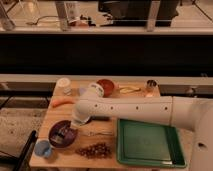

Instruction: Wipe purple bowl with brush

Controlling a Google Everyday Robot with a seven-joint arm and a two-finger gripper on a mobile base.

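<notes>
While over dull-mauve purple bowl point(63, 134), claw point(74, 120) w/ brush point(62, 134).

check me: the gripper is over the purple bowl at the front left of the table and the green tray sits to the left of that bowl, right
Not quite. The camera view shows the green tray to the right of the purple bowl, not the left. The rest holds: the gripper is over that bowl at the table's front left.

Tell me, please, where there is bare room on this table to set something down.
The green tray is bare inside. Bare wood lies between the carrot and the purple bowl. The gripper hangs over that bowl, whose corner is crowded: blue cup, grapes, fork.
</notes>
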